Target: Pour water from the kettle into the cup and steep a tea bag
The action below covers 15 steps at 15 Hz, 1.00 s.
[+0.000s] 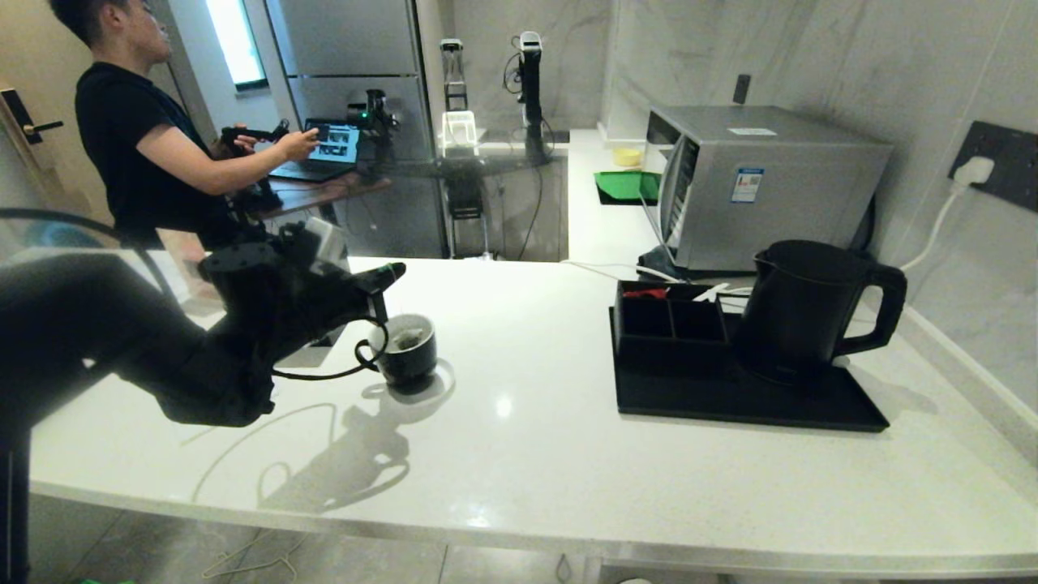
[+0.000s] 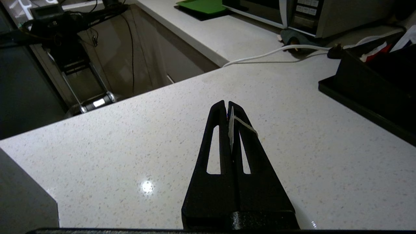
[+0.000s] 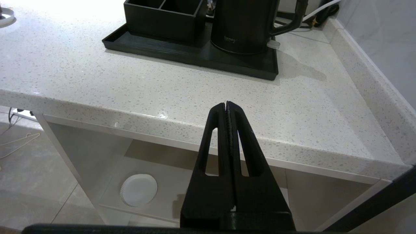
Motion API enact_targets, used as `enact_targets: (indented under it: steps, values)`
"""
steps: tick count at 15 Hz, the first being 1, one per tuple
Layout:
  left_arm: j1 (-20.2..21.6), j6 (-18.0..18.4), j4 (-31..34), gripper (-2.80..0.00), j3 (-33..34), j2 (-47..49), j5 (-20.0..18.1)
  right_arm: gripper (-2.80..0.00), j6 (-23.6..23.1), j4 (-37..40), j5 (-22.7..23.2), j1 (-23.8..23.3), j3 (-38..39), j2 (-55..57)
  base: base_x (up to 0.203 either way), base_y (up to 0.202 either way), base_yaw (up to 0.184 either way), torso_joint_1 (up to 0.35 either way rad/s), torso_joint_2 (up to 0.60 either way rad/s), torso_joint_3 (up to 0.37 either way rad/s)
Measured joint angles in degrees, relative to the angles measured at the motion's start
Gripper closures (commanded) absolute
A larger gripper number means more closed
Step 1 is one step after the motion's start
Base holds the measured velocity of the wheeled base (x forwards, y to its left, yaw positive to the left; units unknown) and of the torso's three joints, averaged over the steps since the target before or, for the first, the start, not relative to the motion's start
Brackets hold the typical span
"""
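Observation:
The cup (image 1: 408, 355) stands on the white counter, left of centre, and the tea bag (image 1: 408, 335) shows as a pale shape inside it. My left gripper (image 1: 396, 272) hovers just above and left of the cup. It is shut (image 2: 226, 103) on the tea bag's pale tag (image 2: 231, 126), and the thin string (image 2: 247, 127) runs off over one finger. The black kettle (image 1: 799, 320) stands upright on the black tray (image 1: 730, 401) at the right, handle to the right. My right gripper (image 3: 226, 103) is shut and empty, low in front of the counter's front edge, facing the kettle (image 3: 243, 26).
A black divided box (image 1: 669, 320) sits on the tray next to the kettle. Behind them are a silver microwave (image 1: 770, 182), a green mat (image 1: 620, 185) and white cables (image 1: 616, 272). A person (image 1: 138, 138) works at a laptop at the far left.

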Motion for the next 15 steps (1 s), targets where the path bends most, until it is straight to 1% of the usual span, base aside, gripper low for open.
enact_targets:
  steps: [3, 11, 15]
  values:
    - [-0.6, 0.0, 0.6, 0.0, -0.9, -1.6, 0.0, 0.0, 0.0, 0.0, 0.0, 0.0, 0.0, 0.0, 0.0, 0.0, 0.0, 0.0, 0.0, 0.0]
    - [-0.7, -0.1, 3.5, 0.0, -1.7, -6.1, 0.0, 0.0, 0.0, 0.0, 0.0, 0.0, 0.0, 0.0, 0.0, 0.0, 0.0, 0.0, 0.0, 0.0]
    - [-0.7, 0.0, 5.8, 0.0, -4.2, -7.0, 0.0, 0.0, 0.0, 0.0, 0.0, 0.0, 0.0, 0.0, 0.0, 0.0, 0.0, 0.0, 0.0, 0.0]
